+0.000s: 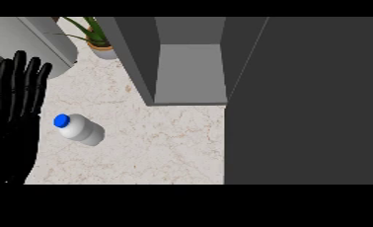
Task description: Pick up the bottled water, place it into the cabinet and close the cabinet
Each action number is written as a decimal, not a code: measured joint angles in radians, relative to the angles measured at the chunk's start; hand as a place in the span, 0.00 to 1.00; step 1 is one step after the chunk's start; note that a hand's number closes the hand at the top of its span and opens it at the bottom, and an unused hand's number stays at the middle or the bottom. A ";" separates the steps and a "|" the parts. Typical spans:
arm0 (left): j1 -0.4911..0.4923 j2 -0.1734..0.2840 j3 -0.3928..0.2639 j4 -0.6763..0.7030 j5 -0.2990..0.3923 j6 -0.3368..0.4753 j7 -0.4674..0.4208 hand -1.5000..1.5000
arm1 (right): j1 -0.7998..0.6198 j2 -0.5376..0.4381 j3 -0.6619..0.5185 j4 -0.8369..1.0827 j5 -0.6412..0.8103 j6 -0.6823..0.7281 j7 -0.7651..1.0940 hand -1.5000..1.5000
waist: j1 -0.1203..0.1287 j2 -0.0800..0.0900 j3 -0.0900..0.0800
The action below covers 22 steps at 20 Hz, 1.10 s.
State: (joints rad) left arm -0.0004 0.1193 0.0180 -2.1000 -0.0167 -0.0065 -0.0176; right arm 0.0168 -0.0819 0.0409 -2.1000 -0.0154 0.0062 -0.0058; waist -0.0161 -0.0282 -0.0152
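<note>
While the left hand (20,97) rests open at your view's left edge, the bottled water (82,129) stands unheld on the counter (160,142).

You see the left hand with fingers straight and pointing up, holding nothing. The bottled water, white with a blue cap (62,120), stands just right of that hand, level with its palm, near it but apart. Farther right of the hand and beyond the bottle, you find the grey cabinet (191,73) with its compartment exposed and its open door (299,102) filling the view's right side. Above the fingertips sits a grey rounded appliance (44,43), and to its right a potted plant (98,38). Your right hand does not show.
</note>
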 measured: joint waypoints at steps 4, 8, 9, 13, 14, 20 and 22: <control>0.038 0.012 0.062 -0.048 0.060 -0.013 0.012 0.00 | 0.074 -0.023 -0.010 -0.067 0.002 0.021 0.021 0.00 | 0.010 0.016 0.009; 0.112 -0.021 0.125 -0.060 0.163 -0.004 0.050 0.00 | 0.157 -0.026 0.012 -0.094 -0.043 0.063 0.048 0.00 | 0.017 0.021 0.013; 0.132 -0.035 0.131 -0.071 0.197 0.000 0.073 0.00 | 0.179 -0.028 0.019 -0.104 -0.068 0.080 0.059 0.00 | 0.019 0.021 0.013; 0.206 -0.054 0.168 -0.147 0.304 0.009 0.161 0.00 | 0.298 -0.036 0.047 -0.206 -0.128 0.126 0.090 0.00 | 0.016 0.022 0.014; 0.228 -0.066 0.160 -0.172 0.308 0.014 0.175 0.00 | 0.325 -0.041 0.043 -0.238 -0.146 0.135 0.103 0.00 | 0.015 0.022 0.014; 0.347 -0.089 0.191 -0.264 0.367 -0.010 0.225 0.00 | 0.438 -0.052 0.033 -0.312 -0.184 0.189 0.110 0.00 | 0.016 0.023 0.015; 0.379 -0.096 0.200 -0.265 0.370 -0.023 0.218 0.00 | 0.457 -0.057 0.025 -0.320 -0.186 0.200 0.115 0.00 | 0.016 0.023 0.015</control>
State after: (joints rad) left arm 0.3787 0.0236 0.2183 -2.3653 0.3535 -0.0293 0.2005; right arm 0.4734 -0.1393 0.0657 -2.4198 -0.2014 0.2063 0.1088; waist 0.0000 -0.0049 -0.0002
